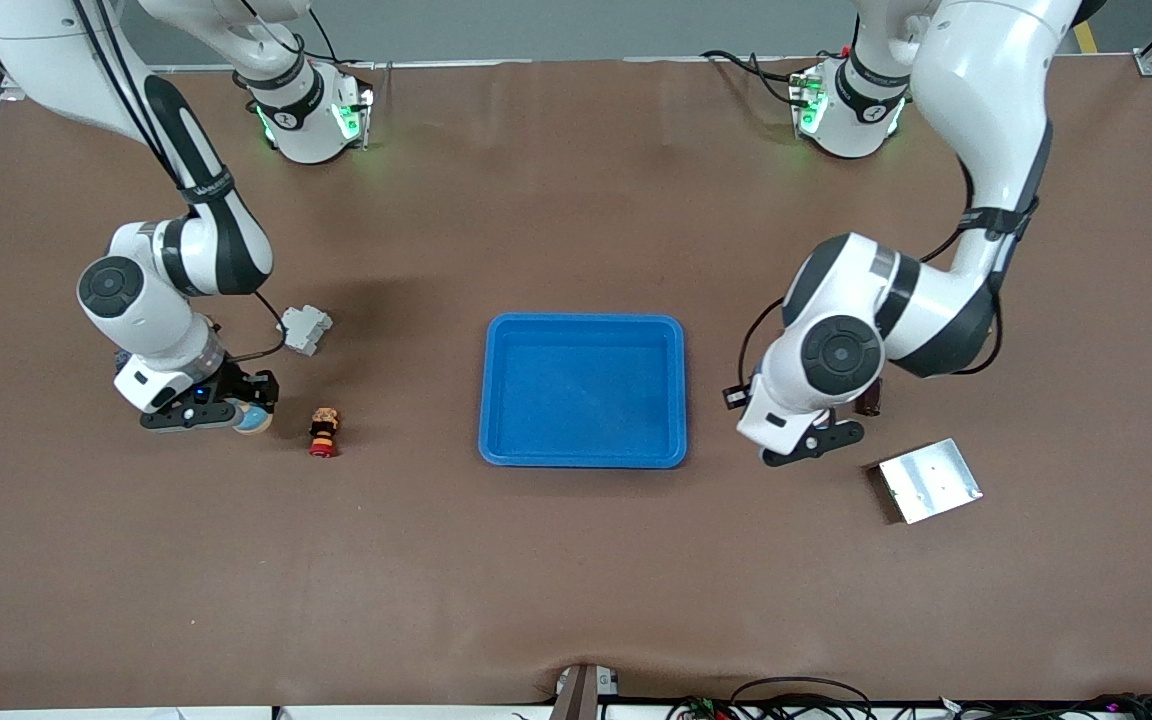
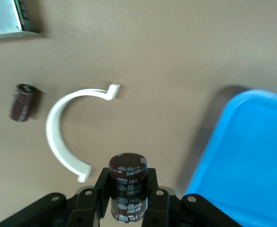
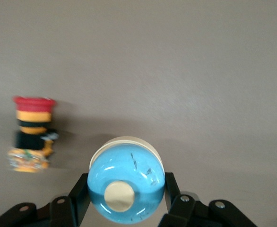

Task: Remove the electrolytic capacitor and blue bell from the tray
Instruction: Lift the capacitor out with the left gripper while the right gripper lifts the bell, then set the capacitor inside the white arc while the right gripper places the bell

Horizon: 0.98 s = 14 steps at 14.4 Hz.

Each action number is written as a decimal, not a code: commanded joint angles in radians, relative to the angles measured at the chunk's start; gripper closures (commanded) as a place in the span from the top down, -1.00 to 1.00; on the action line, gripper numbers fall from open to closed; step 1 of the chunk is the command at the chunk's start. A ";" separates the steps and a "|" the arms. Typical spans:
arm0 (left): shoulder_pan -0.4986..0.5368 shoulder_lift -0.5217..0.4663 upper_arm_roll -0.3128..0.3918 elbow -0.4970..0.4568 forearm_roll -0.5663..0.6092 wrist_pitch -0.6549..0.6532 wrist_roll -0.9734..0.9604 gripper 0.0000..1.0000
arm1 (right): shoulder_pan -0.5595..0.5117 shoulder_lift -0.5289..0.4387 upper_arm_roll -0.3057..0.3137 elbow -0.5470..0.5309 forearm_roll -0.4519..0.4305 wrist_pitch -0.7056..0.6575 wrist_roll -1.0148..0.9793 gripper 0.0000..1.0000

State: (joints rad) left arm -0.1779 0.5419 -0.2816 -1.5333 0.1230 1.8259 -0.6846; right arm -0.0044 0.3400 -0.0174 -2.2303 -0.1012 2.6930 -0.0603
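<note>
Toward the left arm's end of the counter (image 1: 576, 580), the left end effector (image 2: 129, 201) is gripping the electrolytic capacitor (image 2: 128, 189) upright, its long axis standing between the clamped fingers (image 2: 160, 203). It is hanging over bare counter just beside the tray (image 1: 583, 390), near the silver plate (image 1: 929, 480), with a white curved clip (image 2: 65, 137) and a second, smaller capacitor (image 2: 22, 102) lying beneath its view. Toward the right arm's end, the right end effector (image 3: 126, 201) is clamping the blue bell (image 3: 126, 182), dome facing the wrist camera, low over the counter beside a small orange, black and red toy figure (image 1: 323, 431) and a grey block (image 1: 305, 329). Both task items are sitting outside the tray, which is looking empty. Whether the bell is already touching the counter is hard to judge. What is mattering now is the drop straight beneath each end effector: each arm is holding its own item over open counter, well apart from the tray rim, so a release should need only a short lowering on the right but a longer one on the left.
</note>
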 commanded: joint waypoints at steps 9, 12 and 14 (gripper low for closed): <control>0.087 -0.158 -0.007 -0.375 -0.011 0.240 0.307 -0.91 | -0.332 0.105 0.248 0.012 0.193 0.053 -0.388 -1.00; 0.089 -0.155 -0.005 -0.465 -0.002 0.413 0.304 -0.92 | -0.327 0.091 0.248 0.008 0.187 0.042 -0.412 -1.00; 0.103 -0.155 -0.005 -0.516 0.001 0.493 0.304 -0.92 | -0.316 0.077 0.246 0.006 0.179 0.013 -0.415 -1.00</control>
State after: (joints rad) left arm -0.0981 0.4311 -0.2812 -1.9670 0.1228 2.2432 -0.3955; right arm -0.3220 0.4469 0.2221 -2.2210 0.0664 2.7412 -0.4468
